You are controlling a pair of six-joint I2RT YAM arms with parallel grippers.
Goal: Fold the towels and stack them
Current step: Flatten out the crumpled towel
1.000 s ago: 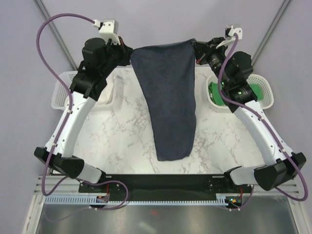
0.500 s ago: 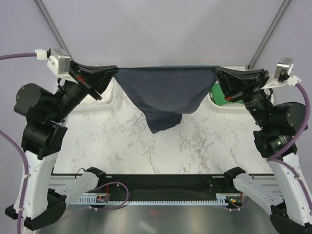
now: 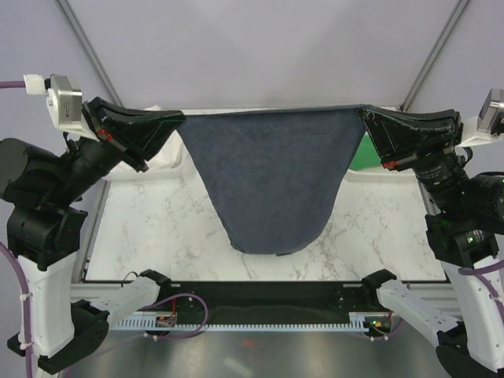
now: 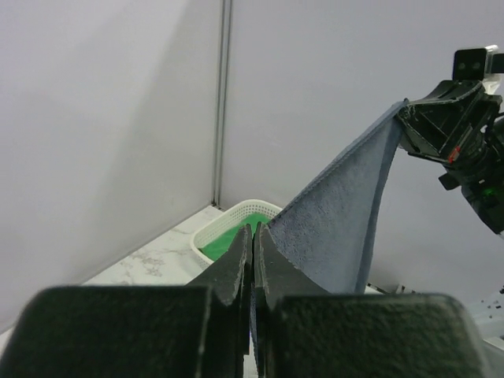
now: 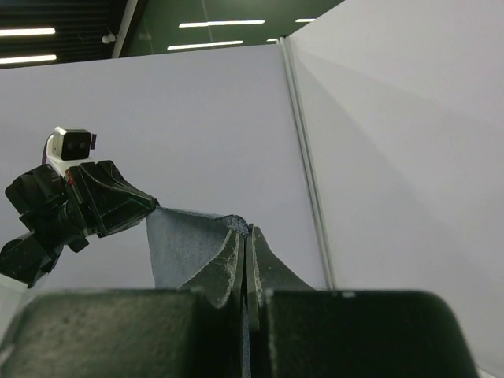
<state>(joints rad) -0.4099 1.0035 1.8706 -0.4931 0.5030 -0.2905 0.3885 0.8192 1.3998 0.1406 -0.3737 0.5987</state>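
A dark navy-blue towel (image 3: 272,177) hangs in the air, stretched flat by its two top corners above the marble table (image 3: 157,236). My left gripper (image 3: 183,118) is shut on the left corner and my right gripper (image 3: 362,113) is shut on the right corner. The towel's rounded lower edge hangs near the table's front. In the left wrist view the fingertips (image 4: 253,228) pinch the navy towel (image 4: 339,228). In the right wrist view the fingertips (image 5: 248,230) pinch the same towel (image 5: 185,244). The green towel (image 4: 236,236) lies in a white basket (image 4: 206,236). A sliver of it (image 3: 357,157) shows beside the right gripper.
Some white cloth or basket edge (image 3: 168,160) shows behind my left gripper, mostly hidden. The grey walls and corner poles (image 3: 87,47) close the back. The arm bases and a black rail (image 3: 260,295) line the near edge.
Both arms have risen and spread wide apart. The navy towel went from a narrow drape between the grippers to a wide sheet held taut in the air.
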